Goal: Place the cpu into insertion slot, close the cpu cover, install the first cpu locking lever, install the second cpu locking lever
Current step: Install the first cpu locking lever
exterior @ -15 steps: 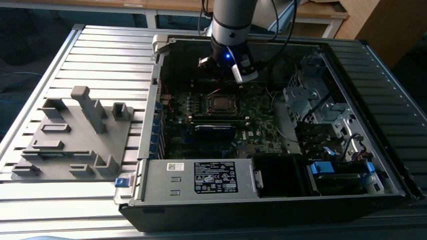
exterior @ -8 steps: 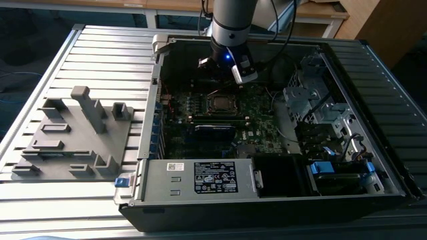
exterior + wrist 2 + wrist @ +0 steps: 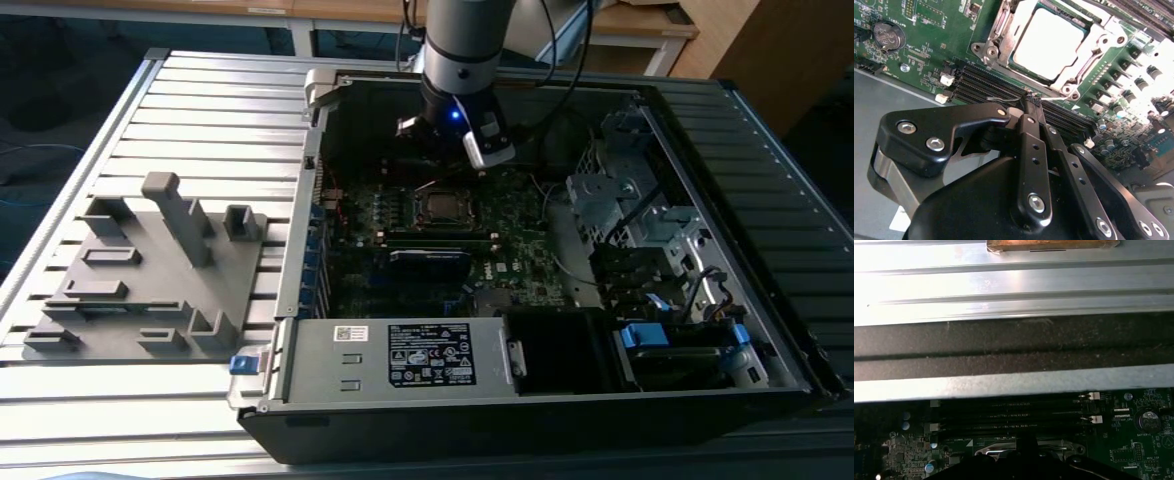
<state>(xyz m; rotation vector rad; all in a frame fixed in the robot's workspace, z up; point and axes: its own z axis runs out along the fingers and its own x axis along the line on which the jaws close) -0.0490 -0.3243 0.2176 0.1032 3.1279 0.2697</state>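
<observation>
- Cpu (image 3: 1049,42) lies flat on the motherboard (image 3: 924,30), its pale metal face showing through the cut-out of the cover (image 3: 1000,35).
- Cover is down around the cpu, its silvery frame overlapping the chip's edges.
- Gripper (image 3: 1031,102) hangs just beside the cover, over the black memory slots (image 3: 989,87) that run along one side of it.
- Its fingers are drawn together, with no gap between the tips.
- A thin silvery rod (image 3: 1004,99) runs across right at the fingertips. I cannot tell whether the tips pinch it or merely touch it.
- In the exterior view the arm reaches down into the open case (image 3: 310,200), with the gripper above the far part of the board, just beyond the cpu.
- A coin battery (image 3: 888,35) sits on the board well apart from the cover.
- The case rests on a ribbed metal table (image 3: 200,100).
- A grey fixture (image 3: 147,270) stands on the table at the exterior view's left, beside the case.
</observation>
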